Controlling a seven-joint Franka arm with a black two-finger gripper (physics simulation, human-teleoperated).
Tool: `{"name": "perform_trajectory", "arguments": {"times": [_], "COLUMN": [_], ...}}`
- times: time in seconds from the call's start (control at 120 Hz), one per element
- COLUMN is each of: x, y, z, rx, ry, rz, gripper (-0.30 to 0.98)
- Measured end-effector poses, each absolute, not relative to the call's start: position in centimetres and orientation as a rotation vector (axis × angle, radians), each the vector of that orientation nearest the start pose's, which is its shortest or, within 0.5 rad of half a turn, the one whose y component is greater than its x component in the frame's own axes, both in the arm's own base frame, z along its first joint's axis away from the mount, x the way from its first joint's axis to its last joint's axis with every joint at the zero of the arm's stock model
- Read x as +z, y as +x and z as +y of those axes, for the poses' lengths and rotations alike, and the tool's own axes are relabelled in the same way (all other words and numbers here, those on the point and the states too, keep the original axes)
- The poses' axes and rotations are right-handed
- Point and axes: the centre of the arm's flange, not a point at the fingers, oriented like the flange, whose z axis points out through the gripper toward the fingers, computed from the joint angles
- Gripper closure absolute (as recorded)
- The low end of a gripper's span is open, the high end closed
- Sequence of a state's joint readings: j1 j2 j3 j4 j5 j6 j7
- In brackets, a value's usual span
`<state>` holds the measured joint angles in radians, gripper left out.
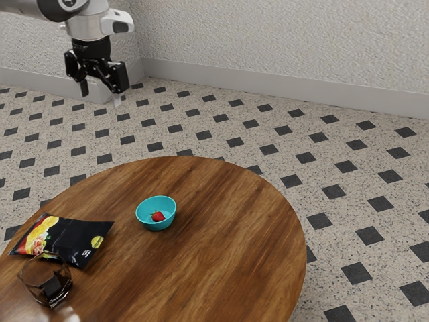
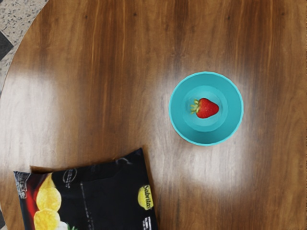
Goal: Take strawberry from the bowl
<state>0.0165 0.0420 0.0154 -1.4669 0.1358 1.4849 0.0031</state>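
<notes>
Beyond the hand (image 1: 100,92) stands a rough pale wall (image 1: 268,40); below it, a speckled floor (image 1: 334,218) with dark diamonds and a round, glossy wooden worktop (image 1: 228,235). The hand is wide open and empty. Well below it, the turquoise bowl (image 2: 180,112) holds the strawberry (image 2: 207,108), probably light, soft, easily bruised: pinch its red flanks gently.

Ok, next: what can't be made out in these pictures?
- Red strawberry, underside: wrist view, hidden by the fruit.
- Black snack bag, one end: wrist view, cut by lower edge.
- Round wooden table, near side: exterior view, cut by lower edge.
- Grey robot arm, base: exterior view, past upper left.
</notes>
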Motion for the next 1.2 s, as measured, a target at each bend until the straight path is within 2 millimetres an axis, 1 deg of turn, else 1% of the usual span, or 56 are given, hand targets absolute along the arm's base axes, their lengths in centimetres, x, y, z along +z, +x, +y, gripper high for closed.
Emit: {"name": "perform_trajectory", "arguments": {"times": [0.233,0.267,0.317,0.342,0.375,0.408,0.442,0.467,0.508,0.558,0.592,0.617,0.675,0.717,0.8,0.85,0.925,1.008,1.058,1.117,1.2], "x": [64.3,64.8,65.7,65.4,64.7,63.5,61.2,59.2,56.2,51.7,48.7,46.9,43.7,41.2,37.0,35.6,34.8,33.5,32.7,32.4,32.1], "y": [55.9,55.9,56.0,56.1,55.2,53.3,52.1,51.6,51.3,52.7,53.8,54.4,55.6,56.0,57.0,57.4,57.8,57.5,57.4,57.5,57.7], "z": [2.6,2.5,1.9,1.2,0.0,-1.3,-2.1,-1.8,-0.4,0.7,1.0,1.1,1.3,1.2,0.3,0.0,-0.4,0.1,0.8,1.2,1.2], "rx": [0.043,0.027,-0.018,-0.027,-0.026,-0.016,0.013,0.034,0.058,0.115,0.157,0.173,0.186,0.196,0.203,0.187,0.149,0.149,0.159,0.164,0.16], "ry": [-3.007,-3.005,-2.987,-2.98,-2.973,-2.963,-2.956,-2.954,-2.956,-2.962,-2.961,-2.96,-2.954,-2.949,-2.921,-2.901,-2.858,-2.814,-2.787,-2.731,-2.647], "rz": [-0.038,-0.02,0.072,0.148,0.261,0.379,0.492,0.549,0.611,0.68,0.732,0.771,0.857,0.921,1.061,1.131,1.238,1.332,1.386,1.461,1.57], "gripper": [0.0,0.01,0.02,0.03,0.04,0.05,0.06,0.07,0.09,0.09,0.09,0.08,0.08,0.08,0.08,0.09,0.13,0.18,0.23,0.29,0.35]}}
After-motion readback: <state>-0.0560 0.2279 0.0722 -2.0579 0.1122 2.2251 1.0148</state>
